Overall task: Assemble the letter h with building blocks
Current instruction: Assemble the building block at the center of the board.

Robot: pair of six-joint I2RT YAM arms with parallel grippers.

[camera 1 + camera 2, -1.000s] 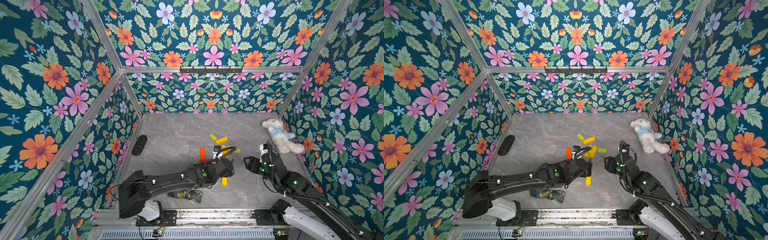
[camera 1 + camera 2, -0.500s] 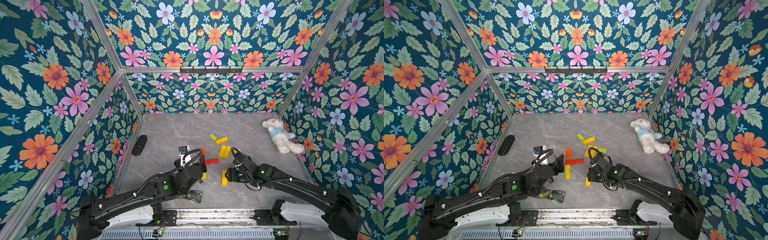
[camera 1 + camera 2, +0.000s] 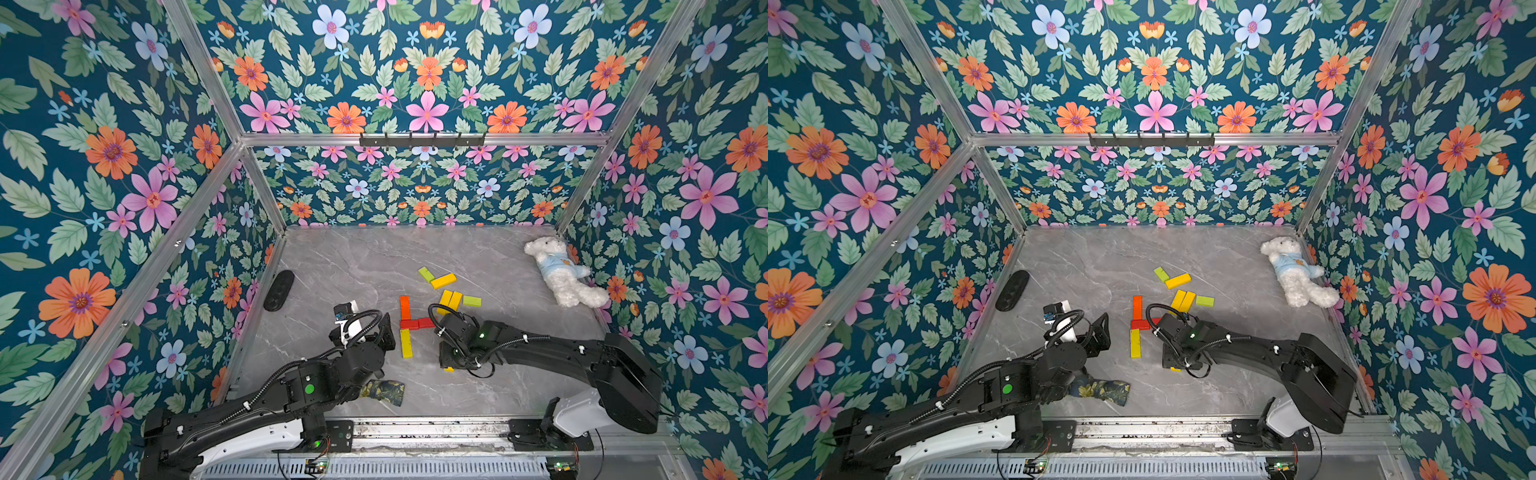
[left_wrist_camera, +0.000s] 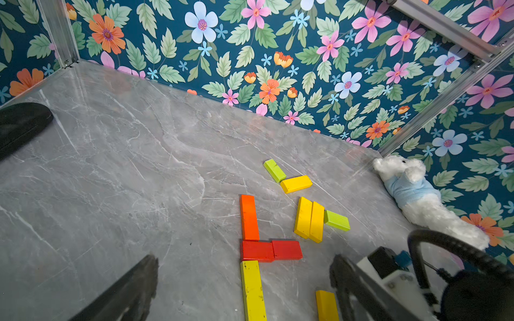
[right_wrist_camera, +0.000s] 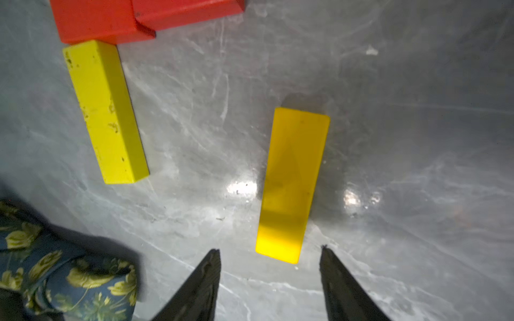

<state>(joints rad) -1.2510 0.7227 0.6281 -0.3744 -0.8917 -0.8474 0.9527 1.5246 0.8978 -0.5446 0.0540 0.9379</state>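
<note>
Right pincer [image 5: 269,248], jaws parted, over amber block [image 5: 293,178].

The grey marbled tabletop [image 3: 498,257] carries everything. Just ahead of the right gripper [image 5: 269,249] an amber block [image 5: 292,183] lies flat. Beside it a yellow block [image 5: 107,111] butts against two red blocks [image 4: 257,251], with an orange block [image 4: 249,216] in line beyond. Farther off, a yellow pair [image 4: 308,219] touches a near lime block [image 4: 337,220]. Beyond them a far lime block [image 4: 274,170] meets a far yellow block [image 4: 295,184]. A floral cloth [image 3: 384,392] lies near the gripper. A plush bear [image 3: 561,274] and a black oval thing [image 3: 279,290], perhaps a case, lie well apart from it.
</note>
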